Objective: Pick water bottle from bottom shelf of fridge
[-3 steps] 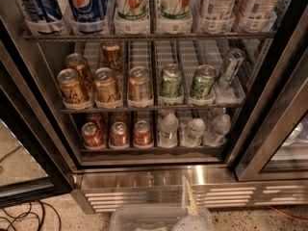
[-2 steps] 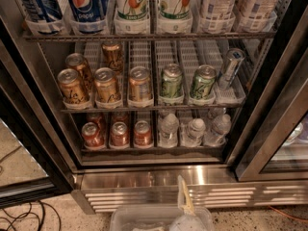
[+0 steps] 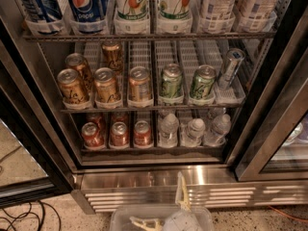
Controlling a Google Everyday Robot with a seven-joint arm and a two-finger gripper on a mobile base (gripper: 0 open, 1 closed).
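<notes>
The fridge [image 3: 159, 177] stands open in front of me. On its bottom shelf [image 3: 154, 149] three small clear water bottles with white caps stand at the right: one at the left [image 3: 168, 129], one in the middle [image 3: 195, 130], one at the right [image 3: 219, 127]. Three red cans [image 3: 119, 134] stand left of them. My gripper [image 3: 156, 198] is at the bottom edge of the view, below the shelf and in front of the vent grille. It is open and empty, with one pale finger [image 3: 181, 191] pointing up and the other [image 3: 144, 223] lying low to the left.
The middle rack holds gold cans [image 3: 107, 84], green cans [image 3: 202, 82] and a tilted silver can [image 3: 230, 69]. Soda cans fill the top rack. A dark-framed glass door [image 3: 274, 124] stands at the right. Black cables [image 3: 24, 218] lie on the floor at the left.
The upright gripper finger has shifted slightly to the left and a little higher in front of the grille. The drinks on the racks have not moved.
</notes>
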